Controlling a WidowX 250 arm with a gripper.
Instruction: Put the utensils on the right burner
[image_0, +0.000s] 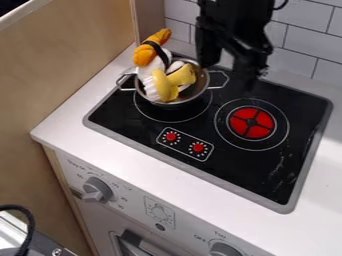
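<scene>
The pot (199, 86), filled with toy food (167, 84), is seated on the left burner (175, 113); the fingers (208, 49) are parted near it, presumably so it can be gripped for the right burner (252, 123).

1 camera, fairly close, looks down aslant at the stovetop (234, 167).

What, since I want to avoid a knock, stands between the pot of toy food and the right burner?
Nothing visible stands between the pot and the right burner; only the cooktop's flat black surface lies there. The gripper hangs above the cooktop's back edge.
</scene>
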